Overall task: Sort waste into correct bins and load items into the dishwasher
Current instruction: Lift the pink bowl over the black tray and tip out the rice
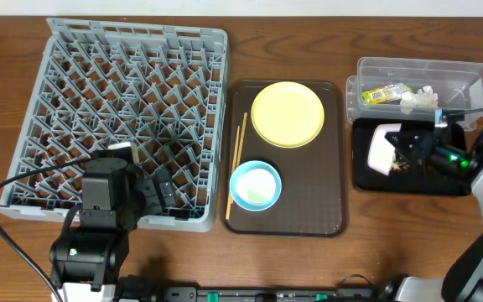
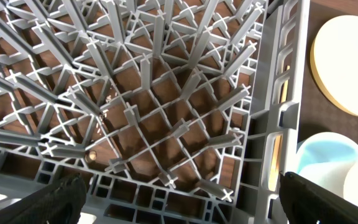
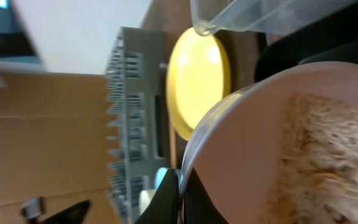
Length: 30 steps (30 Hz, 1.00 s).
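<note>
My right gripper (image 1: 402, 143) is shut on the rim of the white bowl (image 1: 381, 149), which is tipped on its side over the black tray (image 1: 367, 178). In the right wrist view the fingers (image 3: 182, 193) pinch the bowl's rim (image 3: 241, 124), and beige crumbs (image 3: 328, 162) lie inside. The clear tub (image 1: 476, 74) holds the yellow-green wrapper (image 1: 386, 94) and the white tissue (image 1: 419, 101). My left gripper (image 1: 156, 195) hangs open over the near right corner of the grey dish rack (image 1: 124, 109), with nothing between its fingers (image 2: 61, 199).
A dark brown serving tray (image 1: 325, 168) between rack and bins carries the yellow plate (image 1: 287, 114), the light blue bowl (image 1: 241, 189) with a cream cup (image 1: 260, 186) in it, and chopsticks (image 1: 236, 159) along its left edge.
</note>
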Motion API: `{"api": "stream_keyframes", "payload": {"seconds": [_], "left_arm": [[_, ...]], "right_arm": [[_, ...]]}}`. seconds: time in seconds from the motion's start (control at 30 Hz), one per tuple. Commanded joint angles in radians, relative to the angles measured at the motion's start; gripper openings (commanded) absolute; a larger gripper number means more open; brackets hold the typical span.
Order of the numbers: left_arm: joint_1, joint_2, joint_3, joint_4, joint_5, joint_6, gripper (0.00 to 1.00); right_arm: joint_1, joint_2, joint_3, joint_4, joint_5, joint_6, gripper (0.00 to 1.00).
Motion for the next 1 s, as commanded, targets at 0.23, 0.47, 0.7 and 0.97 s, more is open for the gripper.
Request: {"api": "stream_keyframes", "payload": {"seconds": [0.23,0.47,0.7,0.97], "left_arm": [[0.000,-0.001,0.022,-0.003,0.002,0.017,0.99],[0.000,-0.001,0.022,-0.003,0.002,0.017,0.99],[0.000,-0.001,0.022,-0.003,0.002,0.017,0.99],[0.000,-0.001,0.022,-0.003,0.002,0.017,0.99]], "right_arm": [[-0.113,0.174,-0.002,0.090,-0.347,-0.020,0.01],[-0.182,0.230,-0.002,0.131,-0.388,-0.011,0.01],[-0.289,0.235,-0.002,0.136,-0.389,0.000,0.01],[-0.377,0.235,-0.002,0.233,-0.389,0.116,0.01]]}}
